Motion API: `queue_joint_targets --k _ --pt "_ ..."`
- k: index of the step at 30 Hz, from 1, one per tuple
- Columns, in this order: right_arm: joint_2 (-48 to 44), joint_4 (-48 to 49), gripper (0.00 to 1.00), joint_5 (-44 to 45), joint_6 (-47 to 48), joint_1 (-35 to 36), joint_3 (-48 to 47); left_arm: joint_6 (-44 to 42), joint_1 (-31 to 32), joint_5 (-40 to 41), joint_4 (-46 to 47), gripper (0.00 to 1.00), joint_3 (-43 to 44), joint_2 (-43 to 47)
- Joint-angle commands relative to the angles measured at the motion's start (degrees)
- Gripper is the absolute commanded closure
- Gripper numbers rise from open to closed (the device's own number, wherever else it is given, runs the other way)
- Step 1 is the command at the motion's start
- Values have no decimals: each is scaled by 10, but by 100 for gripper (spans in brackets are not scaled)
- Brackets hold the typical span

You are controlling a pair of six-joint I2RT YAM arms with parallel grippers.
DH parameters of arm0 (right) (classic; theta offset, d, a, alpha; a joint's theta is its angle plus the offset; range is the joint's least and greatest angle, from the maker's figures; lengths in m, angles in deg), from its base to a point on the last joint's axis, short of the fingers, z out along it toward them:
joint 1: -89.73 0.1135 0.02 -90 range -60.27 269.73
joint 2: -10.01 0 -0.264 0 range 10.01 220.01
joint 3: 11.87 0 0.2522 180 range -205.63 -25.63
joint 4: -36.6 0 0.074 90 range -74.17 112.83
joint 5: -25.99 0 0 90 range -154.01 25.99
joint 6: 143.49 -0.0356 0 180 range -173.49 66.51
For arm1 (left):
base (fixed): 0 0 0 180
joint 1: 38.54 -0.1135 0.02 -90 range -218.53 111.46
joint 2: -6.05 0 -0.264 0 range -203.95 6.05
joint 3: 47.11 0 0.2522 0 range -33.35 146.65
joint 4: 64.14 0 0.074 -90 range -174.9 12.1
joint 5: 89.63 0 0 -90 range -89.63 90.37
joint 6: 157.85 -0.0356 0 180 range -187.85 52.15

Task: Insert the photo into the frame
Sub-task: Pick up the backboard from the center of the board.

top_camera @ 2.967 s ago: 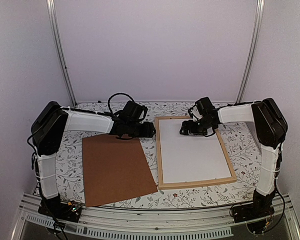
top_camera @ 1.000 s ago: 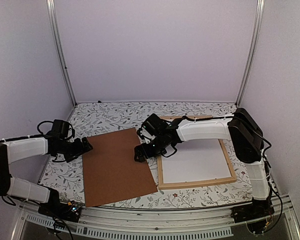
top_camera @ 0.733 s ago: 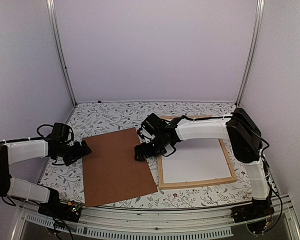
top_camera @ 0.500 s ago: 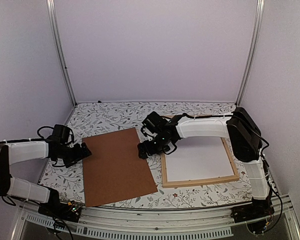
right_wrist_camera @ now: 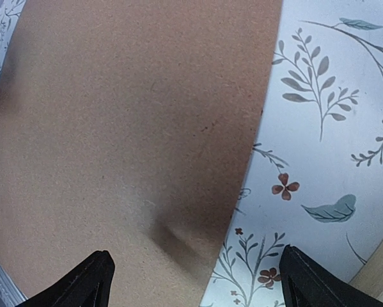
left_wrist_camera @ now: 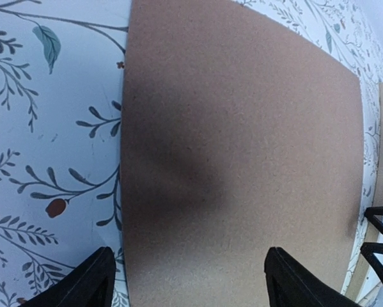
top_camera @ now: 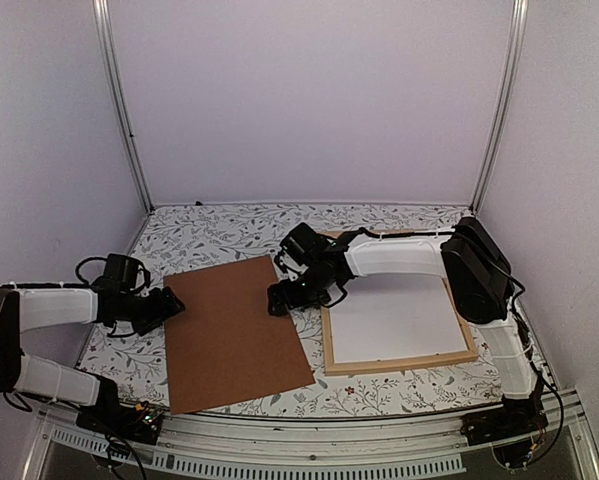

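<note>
the floral table (top_camera: 399,395) carries the brown backing board (top_camera: 234,335) at middle-left and the frame (top_camera: 399,364) just beside it on the right. the photo (top_camera: 394,320), if the plain white sheet is its back, lies flat inside the frame. the risk, as i judge it: lifting the board by its side edges could drag it over the frame's left rail and shift the sheet, and an uneven pinch could bow the thin board. the left gripper (top_camera: 167,304) is spread at the board's left edge, the right gripper (top_camera: 277,300) spread at its right edge. frame and photo lie just right of the right gripper, well apart from the left.
</note>
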State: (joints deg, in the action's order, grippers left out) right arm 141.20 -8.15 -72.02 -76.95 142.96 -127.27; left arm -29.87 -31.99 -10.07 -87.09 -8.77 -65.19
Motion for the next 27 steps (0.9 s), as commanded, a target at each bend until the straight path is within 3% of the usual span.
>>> queue_joint_targets --k 1,14,27 --pt "30 9 6 -37 -21 3 -8 20 -4 -41 2 18 -36 -5" --pt "12 83 10 -101 -69 3 50 60 -4 -136 80 22 -53 -3" --pt "8 94 10 -104 -79 1 59 71 -5 -207 175 24 -55 34"
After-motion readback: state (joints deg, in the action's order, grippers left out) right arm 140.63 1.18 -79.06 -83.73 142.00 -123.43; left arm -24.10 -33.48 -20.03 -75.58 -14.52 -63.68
